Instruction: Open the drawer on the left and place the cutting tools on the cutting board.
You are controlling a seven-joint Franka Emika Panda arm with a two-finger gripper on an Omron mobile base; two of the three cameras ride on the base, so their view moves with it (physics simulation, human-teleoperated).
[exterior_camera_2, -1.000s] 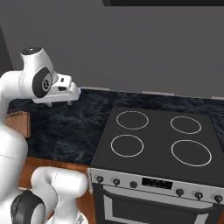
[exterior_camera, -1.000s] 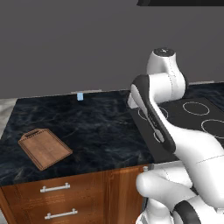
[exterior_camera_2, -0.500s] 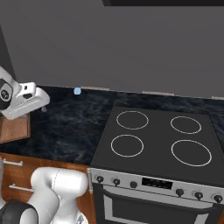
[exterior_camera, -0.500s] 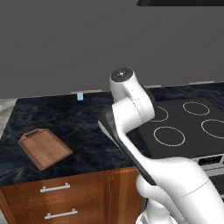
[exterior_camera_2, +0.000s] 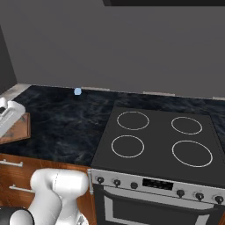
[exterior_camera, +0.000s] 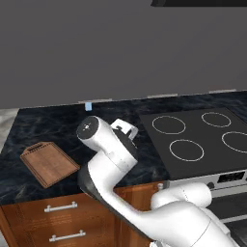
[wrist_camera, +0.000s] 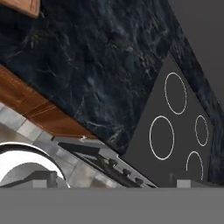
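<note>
Since the earlier frames my arm (exterior_camera: 108, 159) has swung from the stove side across toward the left, its upper joint now standing over the near part of the dark marbled counter (exterior_camera: 58, 125), between the cutting board (exterior_camera: 49, 163) and the stove (exterior_camera: 202, 140). My gripper (wrist_camera: 113, 180) looks down past the near counter edge; only its two finger tips (wrist_camera: 43, 178) show, one at each side of the bottom of the hand view, so I read the jaws as spread wide with nothing between them. The cutting board lies flat on the left part of the counter, handle tab toward the far left, bare on top. The drawer (exterior_camera: 60, 208) sits directly below it in the reddish-brown cabinet front, shut, its silver bar handle (exterior_camera: 61, 207) horizontal; a like drawer (exterior_camera: 67, 236) lies under it. A small pale blue object (exterior_camera: 88, 106) stands at the far edge of the counter against the grey wall (exterior_camera: 120, 48). In the right base view the hand (exterior_camera_2: 9, 115) appears at the left edge, just above the board's corner
</note>
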